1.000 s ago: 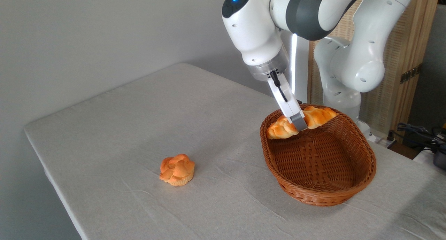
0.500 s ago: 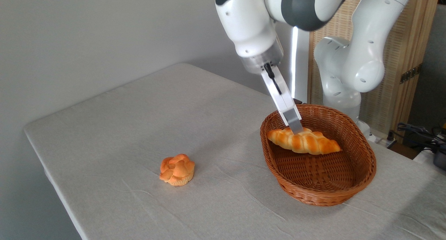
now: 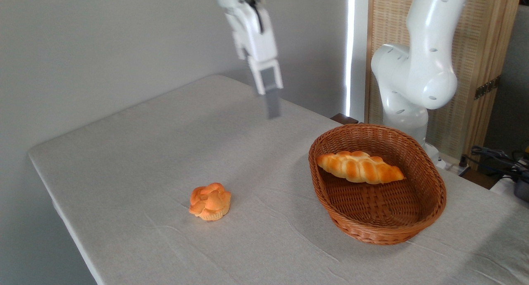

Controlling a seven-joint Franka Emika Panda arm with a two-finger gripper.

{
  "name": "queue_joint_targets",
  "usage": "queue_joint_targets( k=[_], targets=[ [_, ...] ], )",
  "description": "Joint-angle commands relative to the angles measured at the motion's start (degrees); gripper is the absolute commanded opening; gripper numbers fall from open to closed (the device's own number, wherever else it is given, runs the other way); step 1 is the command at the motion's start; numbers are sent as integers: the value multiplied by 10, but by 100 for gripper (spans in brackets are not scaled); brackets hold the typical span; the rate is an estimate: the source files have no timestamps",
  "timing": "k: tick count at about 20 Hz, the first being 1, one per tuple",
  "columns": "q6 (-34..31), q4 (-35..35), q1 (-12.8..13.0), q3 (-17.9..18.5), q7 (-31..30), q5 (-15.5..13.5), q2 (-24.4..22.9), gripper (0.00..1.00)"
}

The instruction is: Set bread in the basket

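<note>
The bread (image 3: 358,167), a long braided golden loaf, lies inside the basket (image 3: 430,210) across its far half, with nothing touching it. The reddish-brown oval wicker basket stands on the table at the right. My gripper (image 3: 270,99) hangs high above the table's far edge, well up and to the left of the basket. It is blurred by motion and seen side-on, and it holds nothing.
A small round knotted bun (image 3: 210,201) sits on the grey cloth-covered table (image 3: 144,152) to the left of the basket. The arm's white base (image 3: 413,78) rises behind the basket. Cables (image 3: 496,156) lie at the far right.
The bread dropped from the gripper into the basket and now lies still. The gripper has since risen and swung far left, away from the basket.
</note>
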State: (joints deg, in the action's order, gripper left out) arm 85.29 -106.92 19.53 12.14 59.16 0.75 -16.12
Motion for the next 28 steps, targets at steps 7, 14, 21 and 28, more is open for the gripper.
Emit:
queue_joint_targets(
  k=[7,14,21,28],
  targets=[
    [-26,203,-167,-153,-126,-74,147,100],
    [1,202,-167,-147,-126,-37,151,100],
    [50,197,-167,-129,-85,-2,154,100],
    [-7,197,-162,-85,-93,-2,155,100]
  ],
)
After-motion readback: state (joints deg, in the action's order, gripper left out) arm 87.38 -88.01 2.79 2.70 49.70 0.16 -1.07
